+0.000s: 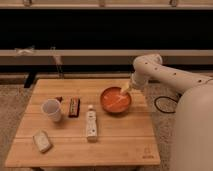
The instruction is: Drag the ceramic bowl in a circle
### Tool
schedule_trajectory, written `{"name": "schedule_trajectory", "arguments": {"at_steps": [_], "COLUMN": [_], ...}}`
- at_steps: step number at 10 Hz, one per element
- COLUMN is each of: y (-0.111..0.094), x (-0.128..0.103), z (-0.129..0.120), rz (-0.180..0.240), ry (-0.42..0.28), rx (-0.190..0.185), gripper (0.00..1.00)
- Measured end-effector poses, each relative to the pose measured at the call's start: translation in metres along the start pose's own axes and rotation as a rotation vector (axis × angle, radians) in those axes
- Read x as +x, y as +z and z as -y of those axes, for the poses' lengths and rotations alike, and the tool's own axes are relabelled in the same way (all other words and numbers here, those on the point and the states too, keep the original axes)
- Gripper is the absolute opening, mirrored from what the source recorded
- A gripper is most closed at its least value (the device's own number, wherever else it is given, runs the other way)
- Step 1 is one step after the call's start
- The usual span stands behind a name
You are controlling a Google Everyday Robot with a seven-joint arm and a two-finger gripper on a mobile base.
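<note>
The ceramic bowl (108,103), round, shallow and glossy orange-red, sits on the wooden table (125,145) at its right rear part. My gripper (120,98) comes down from the right over the bowl's far rim. Its pale fingers are spread apart and hang above the bowl, tips well clear of the inner bottom. The gripper is open and holds nothing. The white arm (160,74) bends in from the robot body at the right.
A white cup (51,109) stands at the table's left. A dark snack bar (74,106), a white bottle lying down (91,124) and a pale packet (42,140) lie left of and in front of the bowl. A dark bench runs behind the table.
</note>
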Motion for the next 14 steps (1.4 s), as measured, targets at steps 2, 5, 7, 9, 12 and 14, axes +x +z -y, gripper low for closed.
{"name": "schedule_trajectory", "arguments": {"at_steps": [2,5,7,9,12,14], "y": [0.000,0.000,0.000,0.000,0.008,0.023], "x": [0.000,0.000,0.000,0.000,-0.003,-0.006], "z": [0.000,0.000,0.000,0.000,0.000,-0.001], "rz": [0.000,0.000,0.000,0.000,0.008,0.000], "ry": [0.000,0.000,0.000,0.000,-0.008,-0.007], "rx": [0.000,0.000,0.000,0.000,0.008,0.010], "gripper": [0.80,0.80,0.80,0.80,0.80,0.80]}}
